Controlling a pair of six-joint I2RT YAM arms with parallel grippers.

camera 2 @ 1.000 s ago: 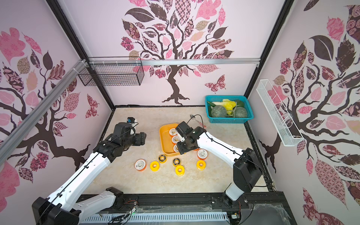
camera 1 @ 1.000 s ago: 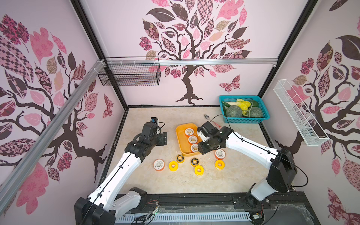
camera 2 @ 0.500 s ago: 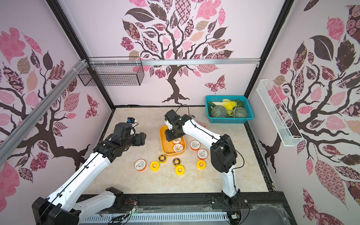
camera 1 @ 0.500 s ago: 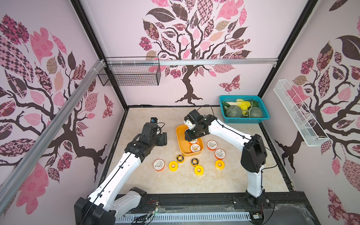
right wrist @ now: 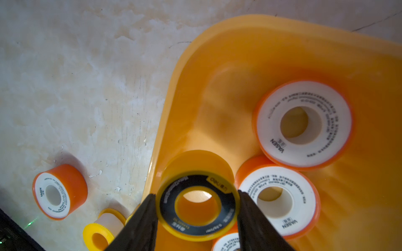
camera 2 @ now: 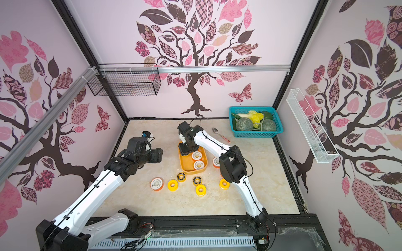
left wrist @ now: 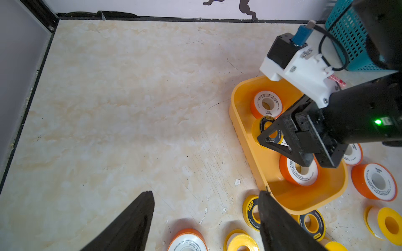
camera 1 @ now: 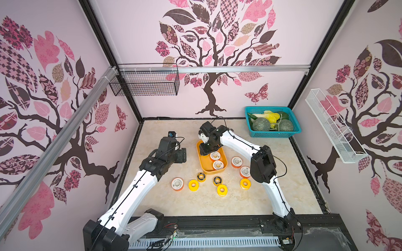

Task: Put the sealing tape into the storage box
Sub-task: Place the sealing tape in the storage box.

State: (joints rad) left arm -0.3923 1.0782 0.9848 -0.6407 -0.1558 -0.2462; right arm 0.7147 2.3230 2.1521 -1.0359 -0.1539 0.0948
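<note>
Loose tape rolls [camera 1: 177, 184]: scattered on the table [camera 1: 282, 184] before the storage box [camera 1: 202, 164]
Left gripper [left wrist: 205, 194]: jaws spread wide, empty; beside the box
Right gripper [right wrist: 196, 194]: clamped on a black-and-yellow roll [right wrist: 196, 229]; over the box, orange rolls [camera 1: 218, 165] inside

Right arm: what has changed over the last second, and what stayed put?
The right tool, shut on a black-and-yellow roll, swung from the box's near right side to over its far end. The left tool, the box and the loose rolls stayed put.
</note>
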